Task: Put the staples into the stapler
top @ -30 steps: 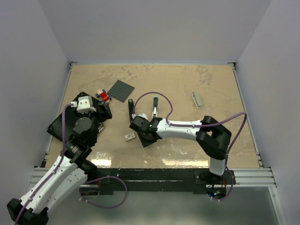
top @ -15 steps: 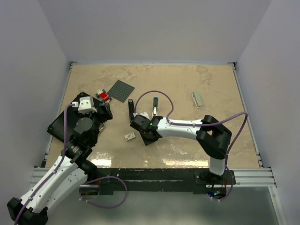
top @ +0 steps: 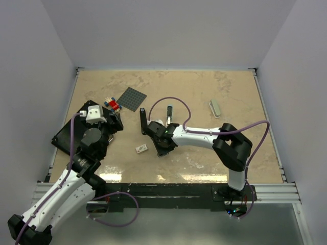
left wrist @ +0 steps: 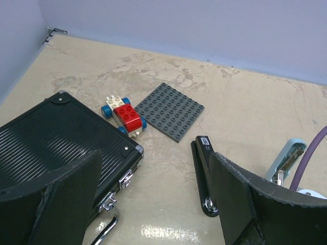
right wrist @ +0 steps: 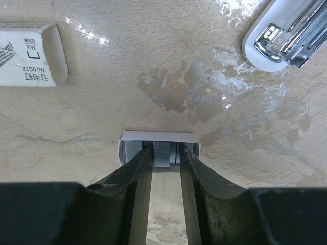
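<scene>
In the right wrist view a small white tray [right wrist: 158, 136] lies on the table and holds pale grey-blue ribbed staples [right wrist: 162, 153]. My right gripper [right wrist: 166, 155] reaches into the tray, its two fingers closing on the staples. In the top view it [top: 155, 138] is low over the table's middle. Two staplers lie there: a closed black one [top: 143, 120] [left wrist: 202, 173] and an opened pale blue and chrome one [right wrist: 286, 33] [left wrist: 286, 158]. My left gripper [left wrist: 153, 204] is wide open and empty, hovering by a black case [left wrist: 51, 148].
A white staple box [right wrist: 30, 56] [top: 141, 148] lies just left of the tray. A toy brick car [left wrist: 124, 115] and a grey studded baseplate [left wrist: 172, 111] lie behind. A pale green oblong object [top: 215, 108] lies at the right. The purple cable [top: 168, 104] arcs over the opened stapler.
My right wrist has shifted up and slightly right, toward the staplers, staying low over the table. The left arm has barely moved.
</scene>
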Robot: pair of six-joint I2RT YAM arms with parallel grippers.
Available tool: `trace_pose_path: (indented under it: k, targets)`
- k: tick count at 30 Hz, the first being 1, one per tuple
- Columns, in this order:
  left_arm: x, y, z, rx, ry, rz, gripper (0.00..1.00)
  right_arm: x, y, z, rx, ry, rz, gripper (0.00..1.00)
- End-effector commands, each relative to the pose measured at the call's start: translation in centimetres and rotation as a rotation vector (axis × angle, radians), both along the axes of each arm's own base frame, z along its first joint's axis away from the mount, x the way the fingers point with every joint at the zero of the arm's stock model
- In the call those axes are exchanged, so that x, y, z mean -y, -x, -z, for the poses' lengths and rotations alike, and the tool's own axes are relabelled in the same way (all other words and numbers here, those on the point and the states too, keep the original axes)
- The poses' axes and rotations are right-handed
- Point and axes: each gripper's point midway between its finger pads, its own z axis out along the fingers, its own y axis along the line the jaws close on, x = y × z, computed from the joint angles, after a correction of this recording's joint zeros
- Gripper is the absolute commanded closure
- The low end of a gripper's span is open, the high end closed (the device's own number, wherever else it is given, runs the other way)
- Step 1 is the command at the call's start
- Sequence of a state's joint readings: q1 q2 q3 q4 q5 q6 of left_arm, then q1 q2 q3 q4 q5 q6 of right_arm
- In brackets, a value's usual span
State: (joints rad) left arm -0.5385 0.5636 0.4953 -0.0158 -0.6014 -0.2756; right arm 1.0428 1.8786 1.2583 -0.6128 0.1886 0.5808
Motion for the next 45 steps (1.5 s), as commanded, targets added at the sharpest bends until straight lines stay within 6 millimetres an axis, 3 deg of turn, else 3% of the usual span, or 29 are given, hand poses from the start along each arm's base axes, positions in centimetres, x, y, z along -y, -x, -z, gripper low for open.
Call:
trace_pose_path:
  k: [1, 13, 21, 27, 33, 40, 43, 45]
  targets:
    - [0.3, -0.2, -0.9, 0.039, 0.008, 0.012, 0.11, -0.5, -0.1, 0.4, -0.002, -0.011, -0.026, 0.71]
    - [0.4, -0.2, -0.9, 0.039, 0.004, 0.013, 0.11, -1.3, -1.0, -3.3, 0.045, -0.036, -0.05, 0.88]
    - [0.3, -0.2, -1.0, 0.043, 0.006, 0.012, 0.11, -1.8, -2.1, -6.9, 0.109, -0.088, -0.022, 0.9]
    - [0.4, 0.0, -1.2, 0.049, 0.011, 0.013, 0.11, -1.7, -4.6, -9.6, 0.205, -0.166, 0.095, 0.89]
    - [0.4, 0.2, -1.3, 0.053, 0.014, 0.013, 0.11, 0.3, -8.2, -11.4, 0.311, -0.218, 0.256, 0.89]
    - [0.5, 0.3, -1.4, 0.055, 0.016, 0.018, 0.11, 2.1, -11.6, -11.4, 0.388, -0.238, 0.385, 0.89]
    - [0.5, 0.3, -1.4, 0.055, 0.016, 0.018, 0.11, 2.6, -11.8, -10.5, 0.378, -0.227, 0.4, 0.89]
    - [0.6, 0.4, -1.4, 0.054, 0.015, 0.019, 0.11, 3.5, -10.9, -9.2, 0.34, -0.186, 0.398, 0.89]
